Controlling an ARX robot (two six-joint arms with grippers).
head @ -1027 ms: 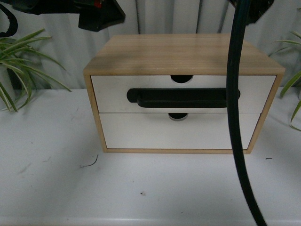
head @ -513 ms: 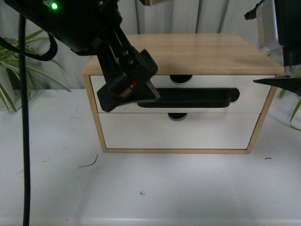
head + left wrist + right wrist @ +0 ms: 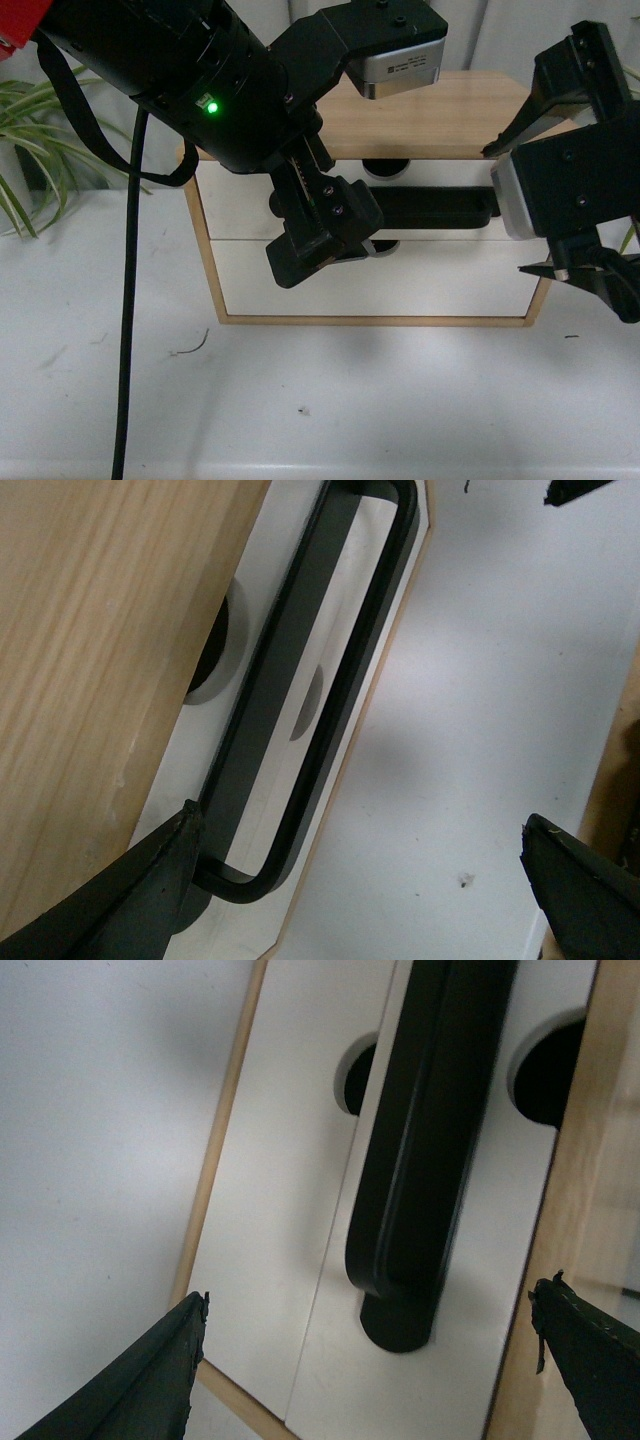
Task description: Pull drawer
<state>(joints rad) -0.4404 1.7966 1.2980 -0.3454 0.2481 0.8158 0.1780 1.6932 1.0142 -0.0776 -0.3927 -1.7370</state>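
Note:
The drawer (image 3: 235,205) is the upper of two in a light wood cabinet (image 3: 440,115). Its white front sits flush, with a long black bar handle (image 3: 440,207) below a semicircular notch. My left gripper (image 3: 320,240) hangs open in front of the handle's left end. In the left wrist view the bar (image 3: 335,670) runs past one fingertip (image 3: 185,830), and the jaws (image 3: 360,835) span mostly bare table. My right gripper (image 3: 540,200) is open at the handle's right end. In the right wrist view the handle's end (image 3: 400,1300) lies between the wide-apart fingers.
The plain lower drawer front (image 3: 430,285) has its own small notch (image 3: 355,1075). The cabinet stands on a white table (image 3: 320,400). Green plants stand at the far left (image 3: 30,160). A black cable (image 3: 128,330) hangs from the left arm.
Both arms have come down in front of the cabinet. The left gripper dropped further and shifted right over the handle's left end, and the right gripper came into view at its right end.

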